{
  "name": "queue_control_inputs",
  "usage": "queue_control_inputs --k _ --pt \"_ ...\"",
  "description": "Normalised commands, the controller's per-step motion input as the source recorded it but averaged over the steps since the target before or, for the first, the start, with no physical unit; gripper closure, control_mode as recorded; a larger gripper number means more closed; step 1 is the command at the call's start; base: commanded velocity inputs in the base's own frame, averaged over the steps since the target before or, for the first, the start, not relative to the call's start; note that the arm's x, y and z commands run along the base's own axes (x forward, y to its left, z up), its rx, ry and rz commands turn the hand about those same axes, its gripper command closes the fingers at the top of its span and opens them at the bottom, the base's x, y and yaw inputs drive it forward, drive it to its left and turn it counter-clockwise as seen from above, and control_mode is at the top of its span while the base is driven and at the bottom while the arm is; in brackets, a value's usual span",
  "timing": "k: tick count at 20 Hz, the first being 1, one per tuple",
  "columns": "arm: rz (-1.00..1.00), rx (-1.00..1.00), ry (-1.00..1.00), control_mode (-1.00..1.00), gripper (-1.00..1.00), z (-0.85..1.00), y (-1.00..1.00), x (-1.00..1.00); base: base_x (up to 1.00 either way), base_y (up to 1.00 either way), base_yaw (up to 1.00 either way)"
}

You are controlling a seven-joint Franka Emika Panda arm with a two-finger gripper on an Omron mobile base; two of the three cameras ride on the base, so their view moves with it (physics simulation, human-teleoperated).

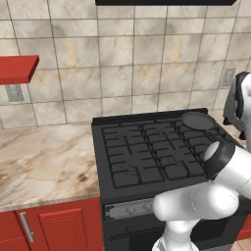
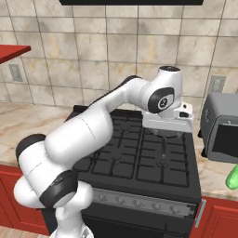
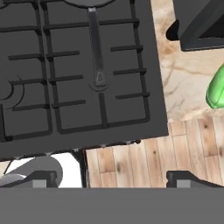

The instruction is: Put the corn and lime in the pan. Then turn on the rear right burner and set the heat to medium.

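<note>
Hand view: my claw (image 3: 111, 178) hangs released, gripping nothing, above the stove's front right grate. The pan (image 3: 89, 3) sits at 12 o'clock, handle pointing toward me; the corn (image 3: 216, 89) lies on the desk (image 3: 183, 83) at 3 o'clock.

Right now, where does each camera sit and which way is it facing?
Left base view: behind the arm's left, facing the stove and tiled wall; white arm lower right, pan at the rear right.
Right base view: behind its right, same stove; arm from lower left, corn at the right edge.
Hand view: looks down past the open gripper at grates, pan handle, corn.
Both base views share the stove.
</note>
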Motion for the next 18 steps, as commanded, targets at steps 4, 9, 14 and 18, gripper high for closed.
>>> queue_control_inputs --k 4,9,14,18 --pt "-0.02 -0.03 0.0 -1.0 -1.0 -0.14 -0.43 0.1 0.0 0.0 0.0" --pt "-0.09 -0.01 -0.01 -1.0 -1.0 -0.08 -0.61 0.1 0.0 0.0 0.0" --pt "-0.11 0.0 0.0 -1.0 -1.0 -0.13 -0.8 0.02 0.0 0.0 0.0" --pt "-0.09 0.0 0.0 -1.0 -1.0 -0.42 -0.66 0.0 0.0 0.0 0.0"
